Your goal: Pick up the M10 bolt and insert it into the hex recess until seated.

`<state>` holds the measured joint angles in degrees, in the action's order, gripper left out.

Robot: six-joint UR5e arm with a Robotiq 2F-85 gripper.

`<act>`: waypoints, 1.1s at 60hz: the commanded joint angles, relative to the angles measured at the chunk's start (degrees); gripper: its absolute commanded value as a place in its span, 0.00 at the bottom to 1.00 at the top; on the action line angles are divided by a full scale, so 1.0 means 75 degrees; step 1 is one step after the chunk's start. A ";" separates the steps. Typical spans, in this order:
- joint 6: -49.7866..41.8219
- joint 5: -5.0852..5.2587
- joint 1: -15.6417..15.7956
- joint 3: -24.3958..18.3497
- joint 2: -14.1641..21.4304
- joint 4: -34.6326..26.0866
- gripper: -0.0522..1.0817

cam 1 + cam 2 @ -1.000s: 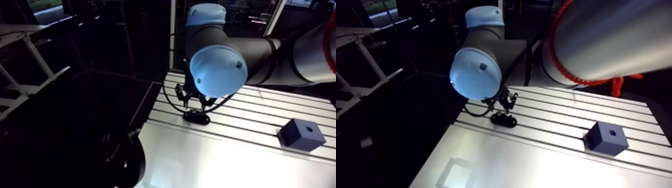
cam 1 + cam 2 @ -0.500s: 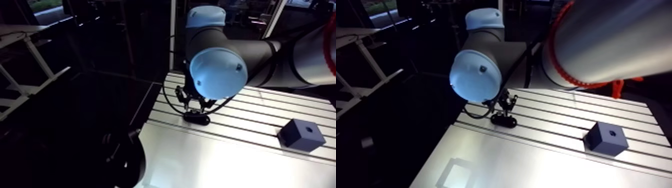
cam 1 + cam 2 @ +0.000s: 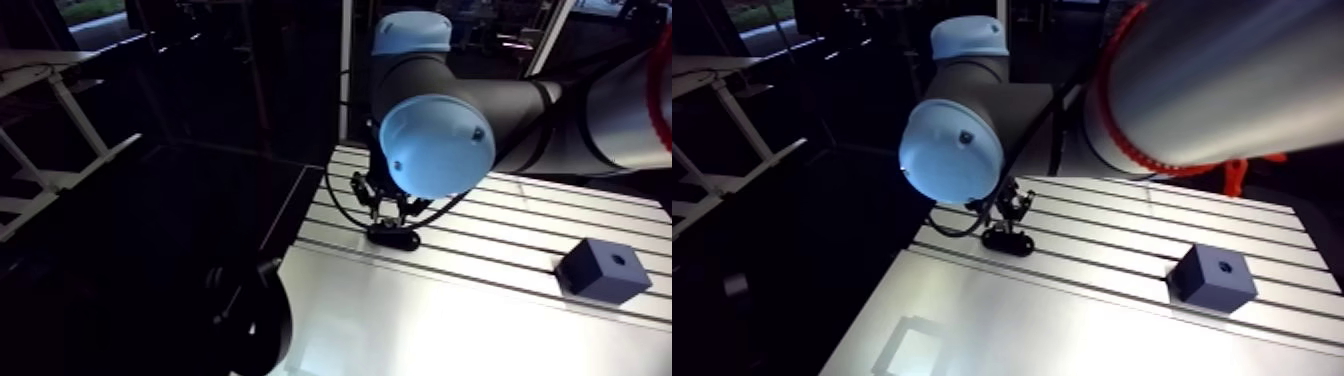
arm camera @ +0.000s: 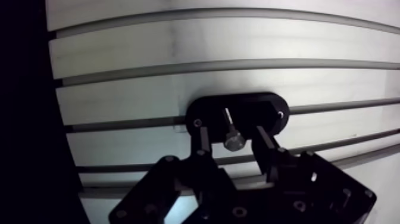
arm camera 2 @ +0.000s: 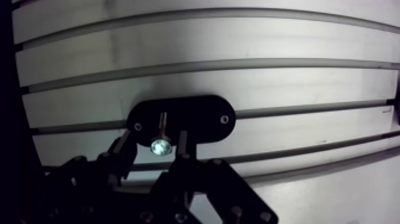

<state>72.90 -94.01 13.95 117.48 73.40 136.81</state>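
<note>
M10 bolt (image 4: 233,140), standing head-up in the black oval holder (image 4: 268,108) on the desk (image 4: 178,53), is flanked by the parted jaws, neither side touching it.

Worktop (image 3: 450,320): oval holder (image 4: 265,110) lies on it close to one side edge, straddling a slot. Bolt (image 5: 161,146) sits on holder, between the tool's (image 4: 231,136) fingers, touching neither. Block (image 3: 604,270) on worktop well apart, rightward in arm view.

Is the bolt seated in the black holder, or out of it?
In it: the bolt stands head-up, its shank in the black holder, between the fingers of the open gripper.
</note>
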 commanded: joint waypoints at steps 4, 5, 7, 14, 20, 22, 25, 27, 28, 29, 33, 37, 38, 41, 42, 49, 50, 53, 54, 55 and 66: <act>0.0000 0.0011 0.0004 -0.0001 -0.0008 0.0000 0.54; 0.0000 0.0003 0.0004 0.0009 0.0001 0.0000 0.54; 0.0000 0.0001 0.0004 0.0011 0.0003 0.0000 0.54; 0.0000 0.0001 0.0004 0.0011 0.0003 0.0000 0.55; 0.0000 0.0001 0.0004 -0.0001 0.0003 0.0000 0.57; 0.0000 -0.0009 0.0004 0.0009 0.0003 0.0000 0.57; 0.0000 -0.0010 0.0004 0.0011 0.0003 0.0000 0.57; 0.0000 -0.0011 0.0004 0.0021 0.0003 0.0000 0.57; 0.0000 -0.0011 0.0004 0.0023 0.0003 0.0000 0.57; 0.0000 -0.0011 0.0004 0.0023 0.0003 0.0000 0.57; 0.0000 -0.0011 0.0004 0.0023 0.0005 0.0000 0.57; 0.0000 -0.0011 0.0004 0.0023 0.0003 0.0000 0.58; 0.0000 -0.0011 0.0004 0.0023 0.0003 0.0000 0.58; 0.0000 -0.0011 0.0004 0.0023 0.0003 -0.0011 0.59; 0.0000 -0.0011 0.0004 0.0023 0.0003 -0.0011 0.59; 0.0000 -0.0011 0.0004 0.0044 0.0015 -0.0011 0.60; 0.0000 -0.0011 0.0004 0.0044 0.0015 -0.0011 0.60; 0.0000 -0.0011 0.0004 0.0046 0.0015 -0.0012 0.60; 0.0000 -0.0011 0.0004 0.0046 0.0025 -0.0012 0.60; 0.0000 -0.0011 0.0004 0.0046 0.0025 -0.0012 0.60; 0.0000 -0.0011 0.0004 0.0068 0.0048 -0.0012 0.62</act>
<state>72.90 -94.09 13.98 117.83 73.60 136.74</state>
